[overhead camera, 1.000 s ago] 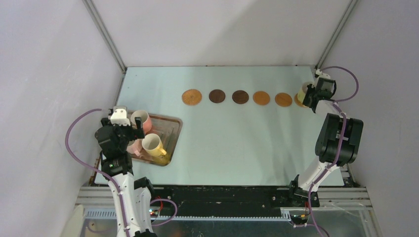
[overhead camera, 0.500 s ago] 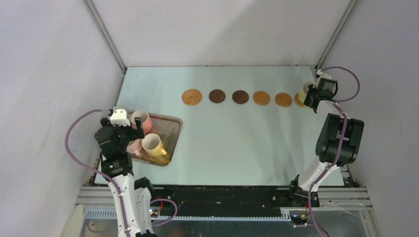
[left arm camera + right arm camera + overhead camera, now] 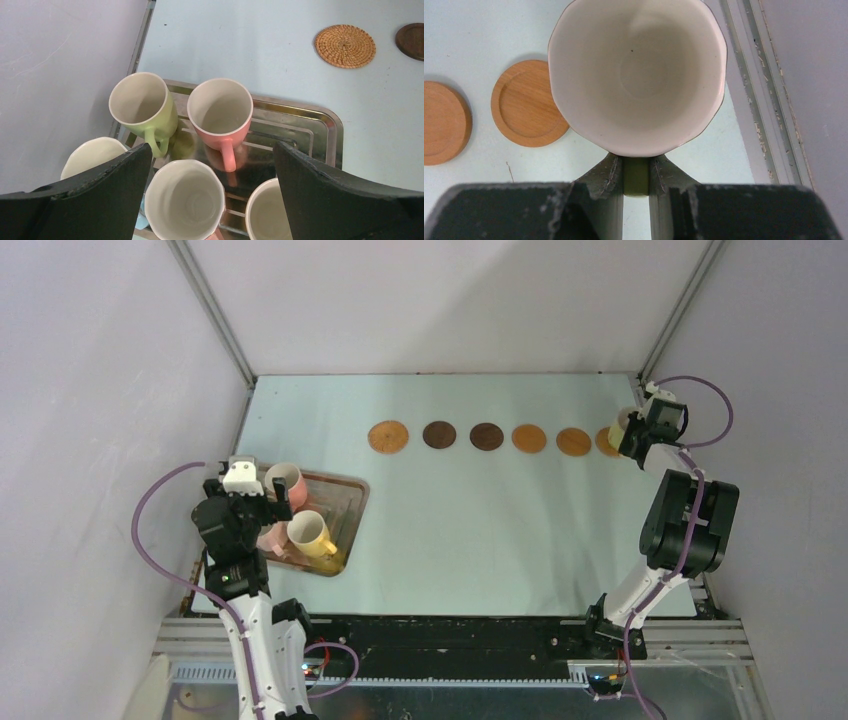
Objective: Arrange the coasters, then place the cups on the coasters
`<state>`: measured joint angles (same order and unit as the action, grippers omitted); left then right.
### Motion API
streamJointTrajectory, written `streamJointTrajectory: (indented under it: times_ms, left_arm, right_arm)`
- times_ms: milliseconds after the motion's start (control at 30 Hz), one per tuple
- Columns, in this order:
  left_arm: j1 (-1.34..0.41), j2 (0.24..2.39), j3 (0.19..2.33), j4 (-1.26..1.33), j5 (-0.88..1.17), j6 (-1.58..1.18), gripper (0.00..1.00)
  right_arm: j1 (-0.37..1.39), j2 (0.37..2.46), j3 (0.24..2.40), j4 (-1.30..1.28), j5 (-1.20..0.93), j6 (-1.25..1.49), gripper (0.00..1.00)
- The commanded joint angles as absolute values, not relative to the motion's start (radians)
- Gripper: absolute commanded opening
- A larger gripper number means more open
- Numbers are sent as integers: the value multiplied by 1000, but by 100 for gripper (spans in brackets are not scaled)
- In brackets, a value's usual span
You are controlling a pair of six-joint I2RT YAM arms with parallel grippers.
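Coasters lie in a row across the table: woven tan [image 3: 388, 436], two dark brown [image 3: 439, 434] [image 3: 487, 436], two orange-brown [image 3: 529, 438] [image 3: 573, 441]. A further coaster [image 3: 604, 444] shows only as a sliver at the right end. My right gripper [image 3: 638, 435] [image 3: 636, 172] is shut on the handle of a pale yellow-green cup [image 3: 620, 426] [image 3: 636, 75], upright over that end coaster. My left gripper [image 3: 240, 502] [image 3: 211, 147] stands open above the tray's cups: green [image 3: 142, 102], salmon pink [image 3: 220, 112], pale pink [image 3: 184, 200], yellow [image 3: 310, 533] and one more cup [image 3: 92, 155] at the left.
The cups stand on a rectangular metal tray [image 3: 352, 502] [image 3: 320, 115] at the table's near left. A metal rail [image 3: 769, 100] and the grey side wall run close to the right of the held cup. Another wall rises just left of the tray.
My right gripper has shifted slightly to the right with the pale yellow-green cup. The left arm has not moved.
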<state>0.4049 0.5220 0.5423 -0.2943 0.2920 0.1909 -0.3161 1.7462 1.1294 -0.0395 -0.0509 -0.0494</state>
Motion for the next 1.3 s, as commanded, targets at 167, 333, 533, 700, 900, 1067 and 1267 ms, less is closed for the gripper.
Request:
streamJointTrajectory:
  times_ms: [167, 333, 533, 700, 900, 1067, 1267]
  left_arm:
    - [413, 513, 561, -275, 300, 184, 98]
    - [415, 514, 561, -275, 300, 185, 98]
    - [414, 518, 560, -272, 300, 185, 98]
    - [414, 520, 560, -272, 301, 185, 98]
    - [413, 522, 560, -272, 302, 185, 98]
    - [414, 522, 561, -273, 301, 185, 98]
    - [414, 518, 560, -273, 301, 185, 98]
  right_arm:
    - [-312, 1680, 1149, 26, -59, -49, 0]
    - [-297, 1687, 1149, 28, -42, -37, 0]
    - [-286, 1675, 1149, 31, -31, -25, 10]
    - [-278, 1674, 1149, 24, -44, -41, 29]
    - [-283, 1667, 1150, 15, -51, -56, 46]
    - [-286, 1635, 1149, 7, -54, -76, 80]
    - [-291, 1561, 1151, 3, -40, -107, 99]
